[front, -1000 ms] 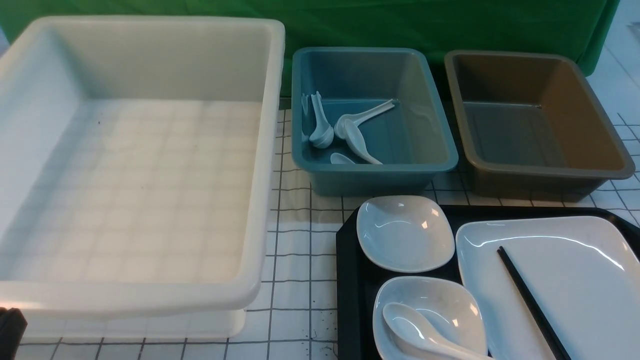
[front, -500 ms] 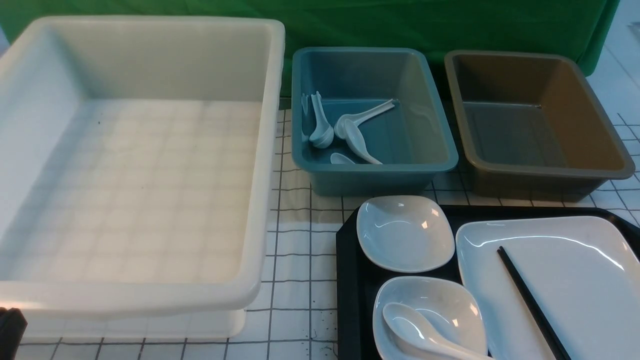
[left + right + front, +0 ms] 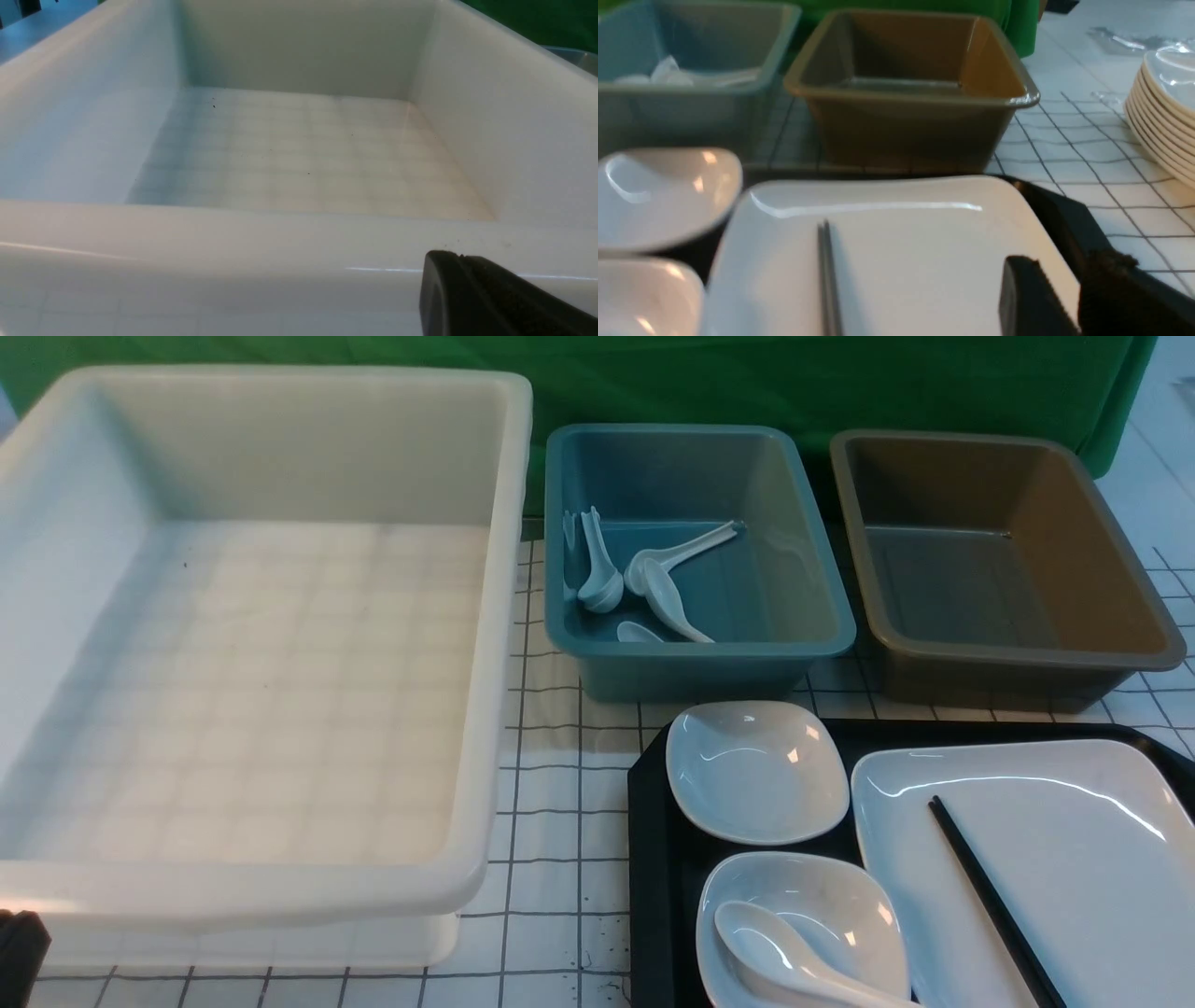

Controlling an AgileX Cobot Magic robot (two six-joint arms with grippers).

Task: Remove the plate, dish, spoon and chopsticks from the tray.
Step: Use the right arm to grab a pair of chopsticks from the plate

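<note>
Front view: on the tray [image 3: 653, 821] sit the plate [image 3: 1074, 859], bearing the chopsticks [image 3: 990, 896], and the spoon [image 3: 784, 957] in the near dish [image 3: 840, 905]. Left wrist view: the left tool [image 3: 460, 280], fingers together and empty, is beside the white tub [image 3: 233, 233]. Right wrist view: the right tool [image 3: 1064, 280], fingers apart, is well above the tray.

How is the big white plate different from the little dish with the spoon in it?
The plate is much bigger and flatter; the little dish is small and curves deeper. The plate carries the black chopsticks; the little dish holds the white spoon. Both are glossy white and rest on the black tray.
</note>
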